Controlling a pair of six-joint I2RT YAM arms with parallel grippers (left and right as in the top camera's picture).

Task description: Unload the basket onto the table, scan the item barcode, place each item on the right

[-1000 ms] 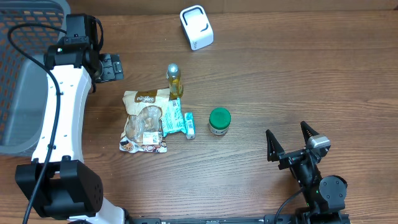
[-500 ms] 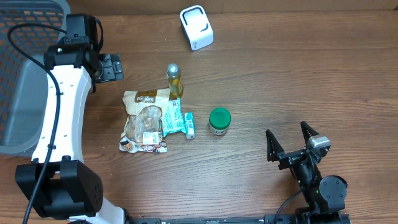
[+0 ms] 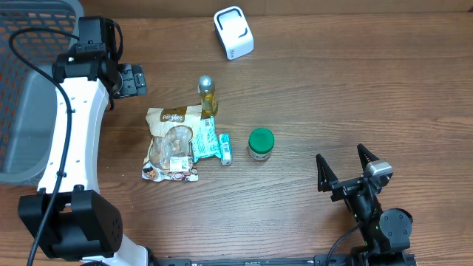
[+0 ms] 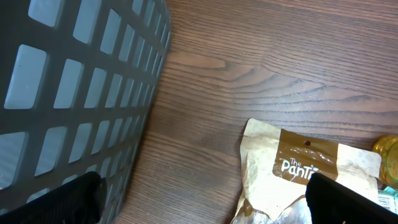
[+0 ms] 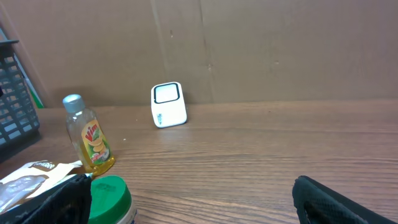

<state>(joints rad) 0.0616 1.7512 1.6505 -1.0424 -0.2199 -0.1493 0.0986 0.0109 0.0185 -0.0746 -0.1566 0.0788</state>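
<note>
A white barcode scanner (image 3: 233,32) stands at the back of the table, also visible as the scanner (image 5: 168,104) in the right wrist view. The items lie mid-table: a yellow bottle (image 3: 208,96), a brown and clear snack bag (image 3: 172,144), a teal packet (image 3: 212,144) and a green-lidded jar (image 3: 260,143). My left gripper (image 3: 140,79) hovers open, left of the bottle and above the bag's top edge (image 4: 298,168), holding nothing. At the front right, my right gripper (image 3: 341,155) is open and empty, facing the back of the table, with the jar (image 5: 111,199) and the bottle (image 5: 90,137) off to its left.
A grey slatted basket (image 3: 29,89) fills the far left edge, close beside the left gripper (image 4: 205,205). A brown cardboard wall (image 5: 249,43) backs the table behind the scanner. Bare wood lies between the right gripper (image 5: 193,205) and the scanner.
</note>
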